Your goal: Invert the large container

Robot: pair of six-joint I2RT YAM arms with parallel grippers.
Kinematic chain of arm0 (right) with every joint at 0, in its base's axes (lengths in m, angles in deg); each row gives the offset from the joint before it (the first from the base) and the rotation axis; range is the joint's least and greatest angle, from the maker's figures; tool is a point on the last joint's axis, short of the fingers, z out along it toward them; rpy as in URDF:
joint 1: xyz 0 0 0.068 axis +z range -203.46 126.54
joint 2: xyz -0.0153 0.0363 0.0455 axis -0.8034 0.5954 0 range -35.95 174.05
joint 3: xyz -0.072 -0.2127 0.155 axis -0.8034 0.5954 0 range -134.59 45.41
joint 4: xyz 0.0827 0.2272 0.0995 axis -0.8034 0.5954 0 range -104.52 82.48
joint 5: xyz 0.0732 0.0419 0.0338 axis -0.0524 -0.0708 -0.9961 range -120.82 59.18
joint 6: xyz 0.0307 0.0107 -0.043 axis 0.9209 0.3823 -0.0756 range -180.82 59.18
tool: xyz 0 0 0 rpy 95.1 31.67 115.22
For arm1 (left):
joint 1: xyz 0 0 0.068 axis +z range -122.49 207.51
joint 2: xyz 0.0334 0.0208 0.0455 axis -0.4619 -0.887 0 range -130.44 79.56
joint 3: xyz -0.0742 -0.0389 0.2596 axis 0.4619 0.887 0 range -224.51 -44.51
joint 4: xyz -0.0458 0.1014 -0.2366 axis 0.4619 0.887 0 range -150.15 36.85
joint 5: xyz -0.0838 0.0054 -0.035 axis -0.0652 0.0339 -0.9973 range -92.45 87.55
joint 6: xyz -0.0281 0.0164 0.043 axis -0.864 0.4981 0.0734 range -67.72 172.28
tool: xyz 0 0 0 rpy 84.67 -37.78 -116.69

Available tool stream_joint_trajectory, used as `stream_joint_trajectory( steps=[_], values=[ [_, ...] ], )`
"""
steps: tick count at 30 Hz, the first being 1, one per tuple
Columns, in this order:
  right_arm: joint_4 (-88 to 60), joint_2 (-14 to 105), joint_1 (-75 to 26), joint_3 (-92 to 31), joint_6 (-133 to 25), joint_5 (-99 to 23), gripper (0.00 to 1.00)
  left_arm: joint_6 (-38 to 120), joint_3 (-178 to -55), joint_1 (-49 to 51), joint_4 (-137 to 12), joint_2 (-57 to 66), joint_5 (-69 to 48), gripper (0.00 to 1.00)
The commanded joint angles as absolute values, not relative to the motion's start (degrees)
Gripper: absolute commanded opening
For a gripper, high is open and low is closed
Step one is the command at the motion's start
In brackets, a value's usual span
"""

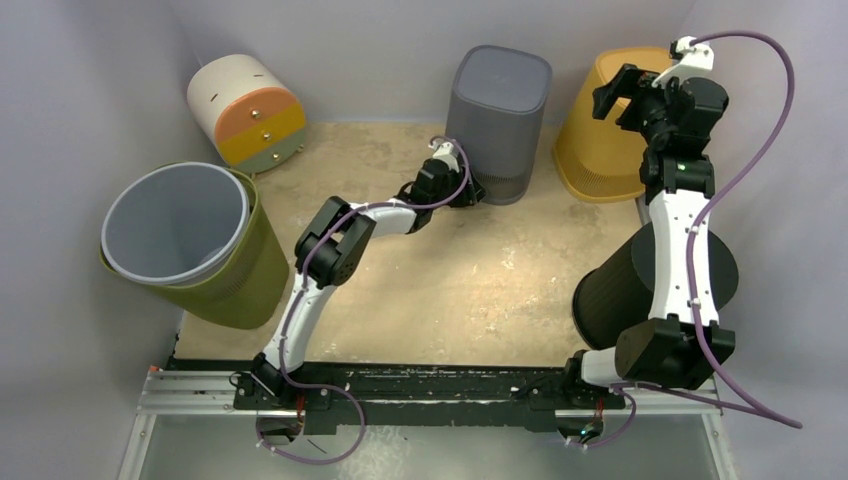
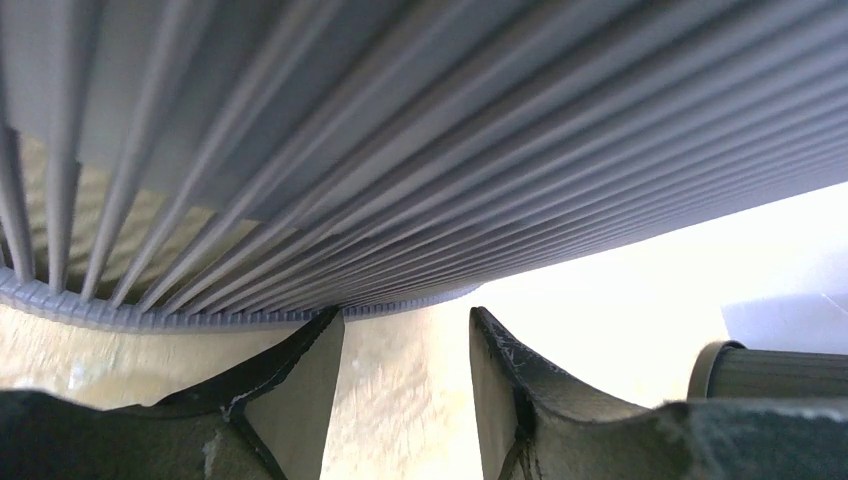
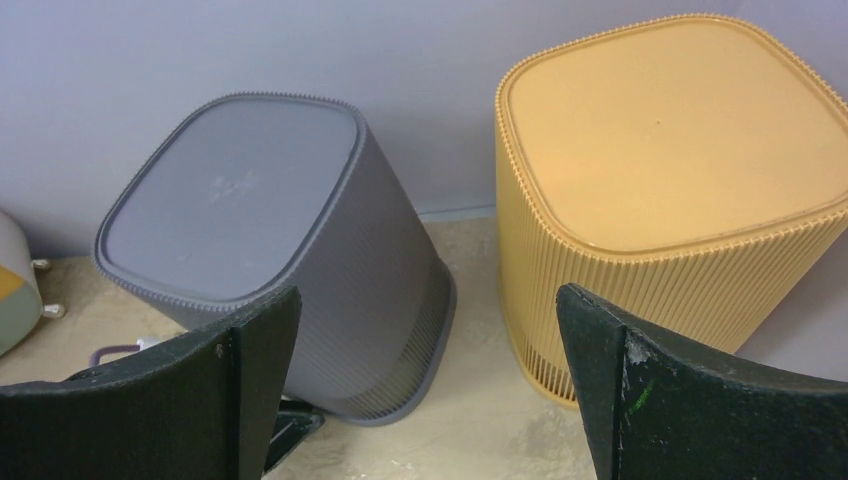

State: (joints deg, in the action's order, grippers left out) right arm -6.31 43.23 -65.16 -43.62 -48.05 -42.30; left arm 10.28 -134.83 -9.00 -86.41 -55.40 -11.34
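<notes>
**Grey container stands base-up at the back, left tool at its rim**

The grey ribbed container stands on the tabletop against the back wall. Its closed base faces up and its flanged rim rests on the surface. The left tool lies low at the front left foot of the container. In the left wrist view its two fingers are spread apart with bare tabletop between them. The rim runs just past their tips, and nothing is held.

To the right of the grey container, close beside it but apart, a yellow ribbed basket also stands base-up. The right tool hangs high in front of that basket. Its fingers are wide apart and empty, and its camera looks down on both containers.

Well in front and to the right of the grey container stands a black bin, partly hidden by the right arm. Far to the left an olive basket stands, with a grey bin nested inside it, mouth up. Left of the grey container, at the back, lies a small round drawer unit.
</notes>
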Motion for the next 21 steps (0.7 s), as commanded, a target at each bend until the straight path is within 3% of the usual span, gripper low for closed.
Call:
stream_joint_trajectory(
  steps=[1,6,12,21],
  values=[
    [-9.9,43.3,-65.6,-44.0,-49.2,-41.6,1.0,15.1,-144.0,-8.8,-83.2,-59.1,-12.4,0.47],
    [-10.3,43.3,-65.5,-42.9,-49.4,-41.1,1.0,15.4,-147.9,-8.8,-82.3,-61.5,-12.4,0.48],
    [-9.7,43.1,-65.6,-42.5,-49.1,-40.7,1.0,17.7,-143.8,-8.9,-78.4,-57.7,-12.7,0.49],
    [-9.8,39.4,-65.0,-37.4,-48.6,-44.0,1.0,29.1,-130.2,-11.7,-52.2,-26.6,-2.9,0.56]
  ],
)
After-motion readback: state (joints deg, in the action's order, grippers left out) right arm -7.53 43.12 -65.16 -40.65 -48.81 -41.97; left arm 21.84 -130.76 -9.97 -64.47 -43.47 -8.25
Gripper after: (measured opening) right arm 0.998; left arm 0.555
